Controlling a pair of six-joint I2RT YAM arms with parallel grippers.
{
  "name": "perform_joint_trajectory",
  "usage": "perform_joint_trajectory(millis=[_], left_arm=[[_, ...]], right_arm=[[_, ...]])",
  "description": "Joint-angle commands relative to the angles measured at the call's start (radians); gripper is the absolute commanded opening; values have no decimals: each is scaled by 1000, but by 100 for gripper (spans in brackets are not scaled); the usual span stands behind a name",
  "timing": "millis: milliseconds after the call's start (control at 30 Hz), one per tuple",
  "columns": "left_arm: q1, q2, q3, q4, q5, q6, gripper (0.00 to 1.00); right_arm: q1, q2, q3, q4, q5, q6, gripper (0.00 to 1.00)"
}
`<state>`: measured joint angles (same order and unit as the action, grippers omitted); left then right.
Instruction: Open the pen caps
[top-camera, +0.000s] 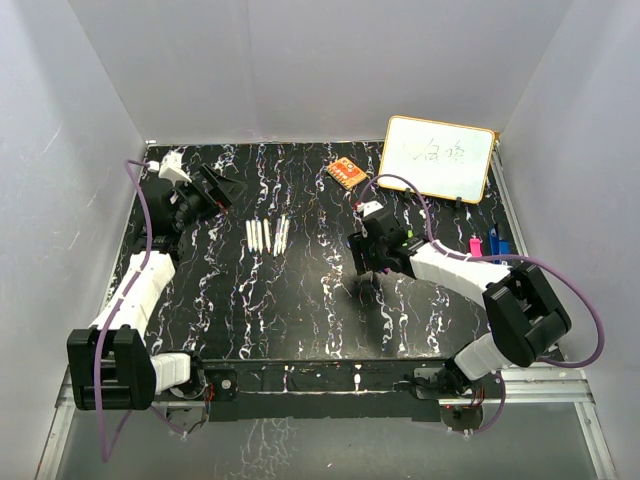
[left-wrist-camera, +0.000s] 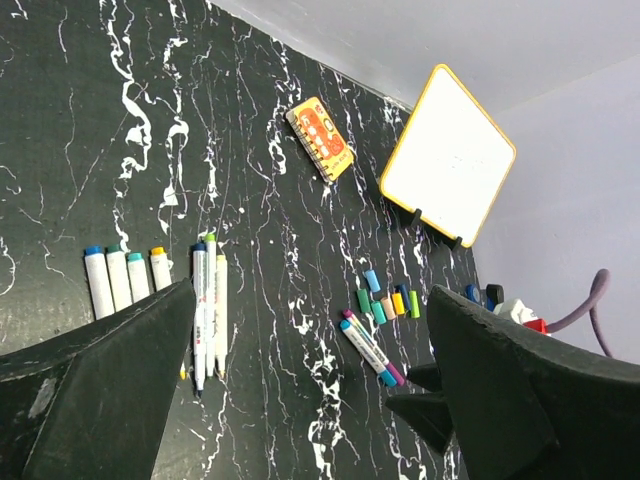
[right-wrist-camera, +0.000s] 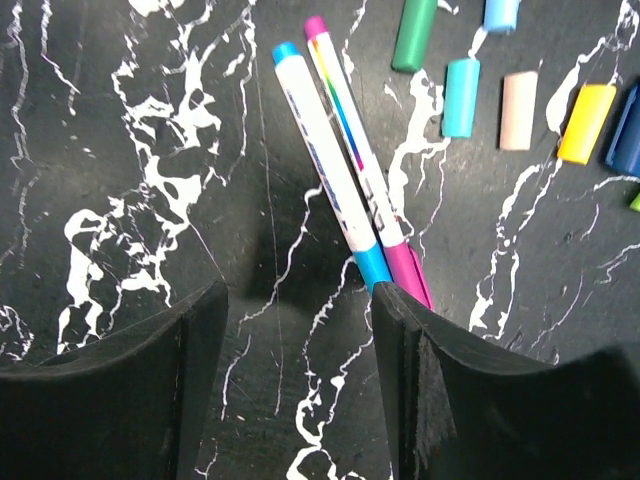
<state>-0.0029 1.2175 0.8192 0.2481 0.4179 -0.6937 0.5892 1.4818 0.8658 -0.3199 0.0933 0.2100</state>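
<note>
The right tool (right-wrist-camera: 300, 300) stands spread, its 2 fingers (right-wrist-camera: 130, 400) apart with only bare table (right-wrist-camera: 120, 150) between them. Just ahead of its right finger lie 2 pens (right-wrist-camera: 335, 160), touching side by side and slanting up-left in the wrist view. Their near ends carry a blue cap (right-wrist-camera: 371, 264) and a magenta cap (right-wrist-camera: 411, 282), both seated on their barrels. The magenta cap reaches the finger's tip, though I cannot tell whether it touches. Farther out, to the right of the pens, loose caps (right-wrist-camera: 461, 97) in green, teal, peach and yellow lie apart from one another in a rough row. The left tool (left-wrist-camera: 310, 300) is likewise spread and grips nothing, well apart from those caps at the table's far-left side. Beyond its left finger lies a row of white barrels (left-wrist-camera: 205, 300). Farther back lie an orange block (top-camera: 347, 172) and a whiteboard (top-camera: 440, 158)
</note>
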Motion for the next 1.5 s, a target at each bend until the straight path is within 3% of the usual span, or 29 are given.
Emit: perform_joint_trajectory(millis=[0,1467], left_arm=[[3,-47,-5,36,32,-13,99],[4,-49,-9,26,23,-15,99]], right_arm=[[5,-31,-15,35,34,31,59],[-15,111,4,78,4,55,59]])
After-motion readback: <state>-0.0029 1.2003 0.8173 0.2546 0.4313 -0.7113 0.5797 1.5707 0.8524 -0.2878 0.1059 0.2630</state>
